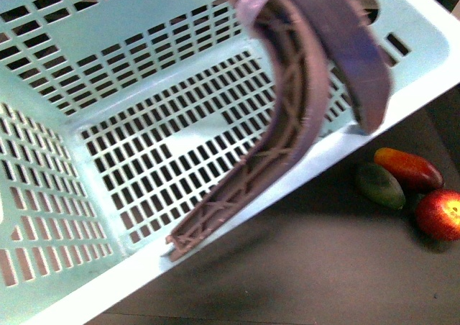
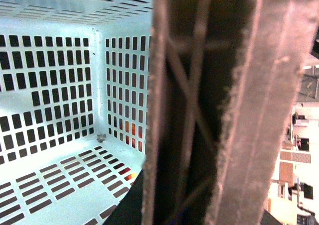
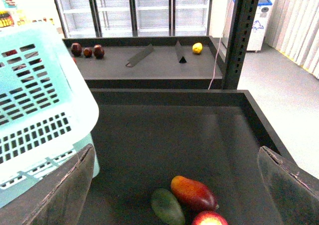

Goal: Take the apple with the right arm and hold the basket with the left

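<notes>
Right fingers point(image 3: 62, 192) spread wide; apple point(image 3: 209, 218) lies between them, touching neither.

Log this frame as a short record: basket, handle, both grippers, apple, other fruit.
basket: aqua basket, tilted, no fruit seen inside
handle: brown ribbed handle, lying across the basket opening
left gripper: left gripper, appears closed on the handle
right gripper: right gripper, open, empty, above the fruit
apple: apple, on the dark tray, outside the basket, not grasped
other fruit: red-orange mango and green mango, next to the apple
</notes>
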